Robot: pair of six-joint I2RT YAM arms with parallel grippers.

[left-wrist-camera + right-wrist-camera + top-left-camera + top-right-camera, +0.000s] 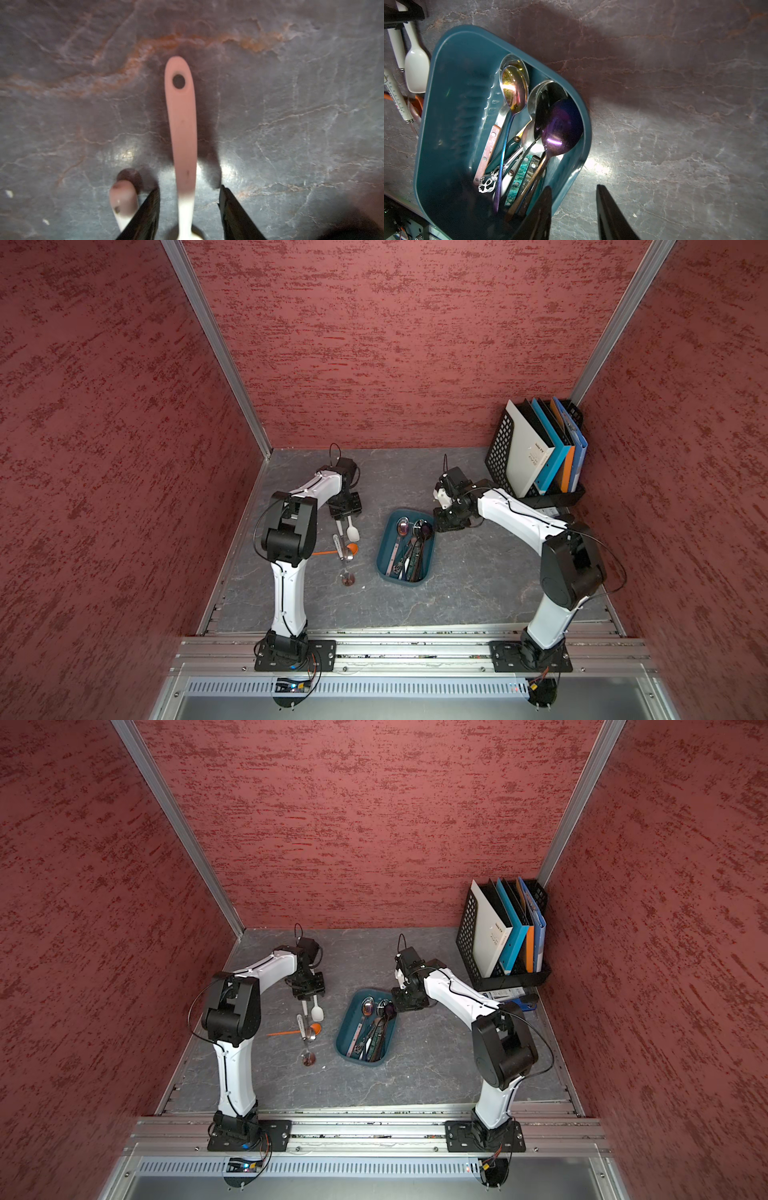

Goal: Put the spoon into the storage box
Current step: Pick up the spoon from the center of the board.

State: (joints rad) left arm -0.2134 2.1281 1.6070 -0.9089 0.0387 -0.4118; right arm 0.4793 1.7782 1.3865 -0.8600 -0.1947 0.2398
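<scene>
You have the grey marbled surface under both arms. The teal storage box lies just beside the right claw, which hangs partly over the box rim. This claw is spread and holds nothing. Many spoons already lie inside the box. The left claw is well apart from the box. It is spread around the handle of the white spoon, with a gap on each side, so it does not pinch it. This spoon lies on the surface, outside the box. A second white handle lies just beside this claw, outside it.
</scene>
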